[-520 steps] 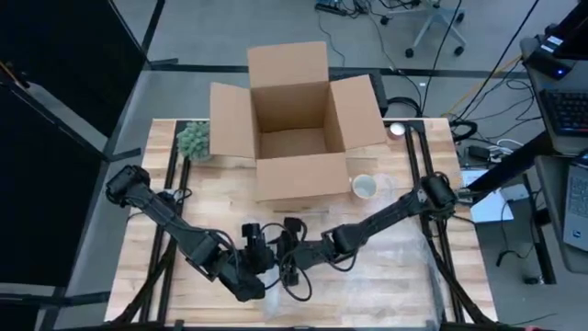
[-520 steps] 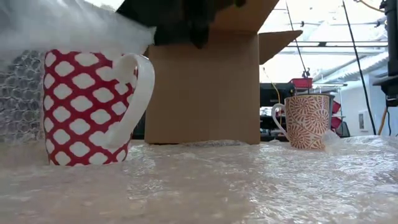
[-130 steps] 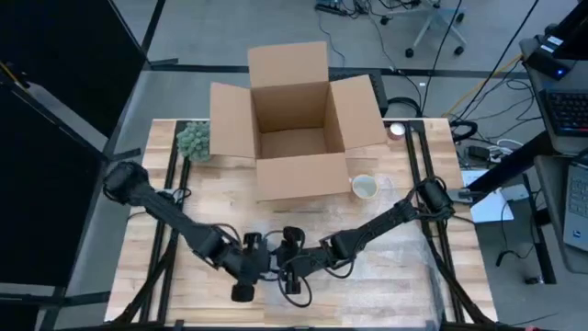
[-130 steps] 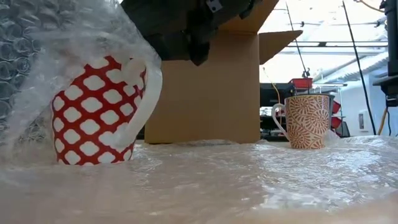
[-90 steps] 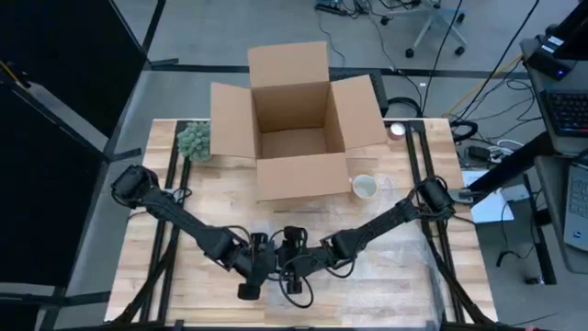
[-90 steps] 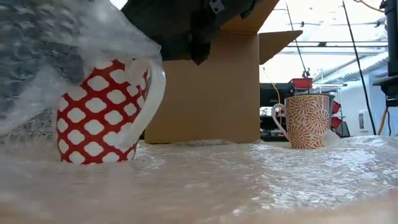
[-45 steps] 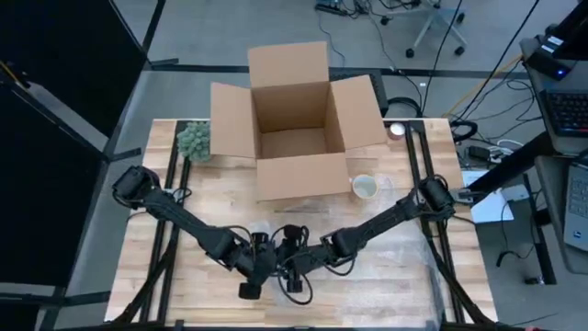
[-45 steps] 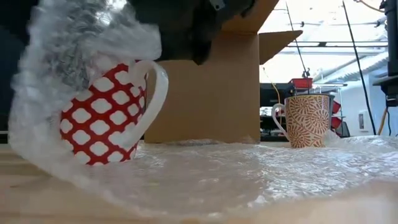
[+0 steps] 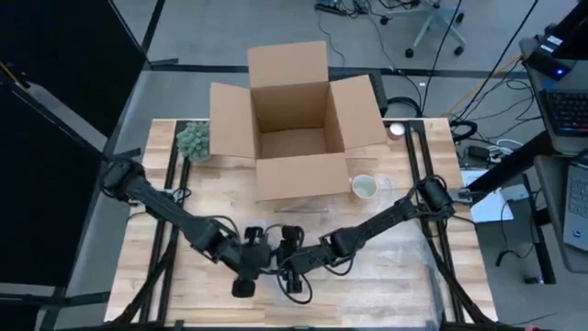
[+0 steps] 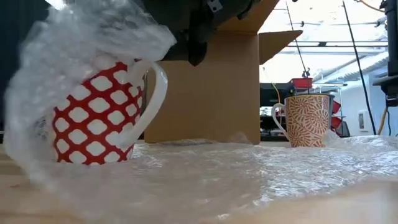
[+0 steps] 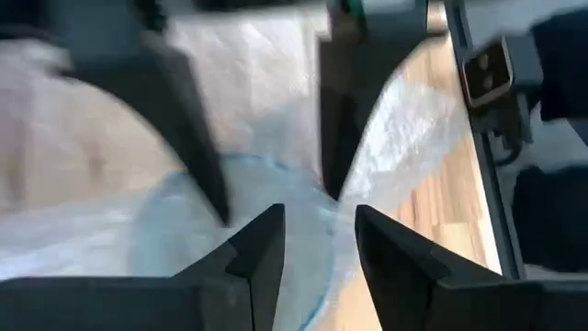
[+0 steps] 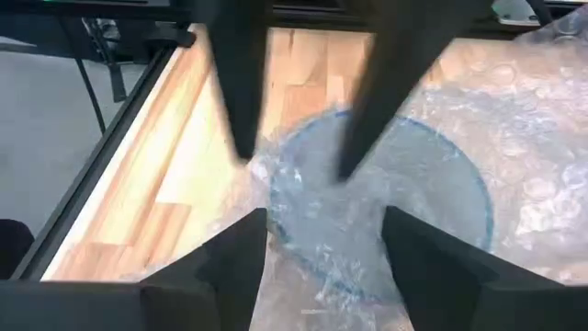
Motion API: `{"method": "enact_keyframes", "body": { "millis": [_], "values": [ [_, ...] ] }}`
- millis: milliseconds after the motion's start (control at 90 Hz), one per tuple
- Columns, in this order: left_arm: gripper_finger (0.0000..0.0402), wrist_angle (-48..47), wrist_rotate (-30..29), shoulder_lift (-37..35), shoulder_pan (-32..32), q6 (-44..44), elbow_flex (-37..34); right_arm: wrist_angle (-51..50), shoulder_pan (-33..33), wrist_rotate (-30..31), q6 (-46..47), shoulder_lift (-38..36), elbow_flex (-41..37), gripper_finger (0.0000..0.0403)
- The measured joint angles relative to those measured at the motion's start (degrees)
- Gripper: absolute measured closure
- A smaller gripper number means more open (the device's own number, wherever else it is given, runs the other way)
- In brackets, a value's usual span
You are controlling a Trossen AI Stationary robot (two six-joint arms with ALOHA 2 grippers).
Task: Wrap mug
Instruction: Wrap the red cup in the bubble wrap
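Red-and-white mug sits near the front edge of the counter, about mid-width, tilted a bit with its handle toward the box side. Bubble wrap covers the counter under and in front of it, and one flap is pulled up and over the mug's top and far side; the near patterned face is uncovered.

Left end effector and right end effector meet over the mug, just beside each other. Left wrist view: left end effector, fingers narrow, small gap between the tips, bubble wrap and the bluish mug rim right below; can't tell if it actually pinches the wrap. Right wrist view: right end effector, fingers clearly apart, straddling the wrapped mug rim, holding nothing that I can see.

Open cardboard box at the back centre of the counter, flaps out. Second mug, orange leaf pattern in the low view, stands upright just off the box's front right corner, well apart from both arms. Small green plant at the back left corner beside the box's left flap.
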Motion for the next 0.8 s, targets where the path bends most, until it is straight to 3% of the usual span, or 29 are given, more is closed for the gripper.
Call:
{"method": "enact_keyframes", "body": {
  "millis": [133, 289, 344, 500, 644, 800],
  "values": [
    [0.0279, -5.89, -6.94, -5.58, 0.02, 0.09, 0.09, -0.02, 0.00, -0.04, -0.03, 0.00, 0.00, 0.0204],
    [0.0279, -16.38, -23.30, -9.95, 0.03, -4.04, -0.03, -0.04, 0.01, -0.04, -0.04, 0.02, 0.00, 0.0204],
    [0.0279, -19.15, -25.74, -11.15, 0.65, -6.10, -1.16, -0.08, 0.02, -0.02, -0.04, 0.02, 0.00, 0.0204],
    [0.0279, -18.38, -23.51, -11.24, 4.12, -10.49, -7.52, 0.12, 0.02, 0.01, -0.04, 0.07, -0.02, 0.0204],
    [0.0279, -3.93, -17.20, -11.11, 5.40, -7.92, -14.41, 0.58, 0.02, 0.01, -0.02, 0.11, -0.04, 0.0204],
    [0.0279, 7.96, -11.70, -11.11, 4.21, -4.83, -16.02, 0.59, 0.03, 0.02, -0.02, 0.11, -0.05, 0.0204]
  ]
}}
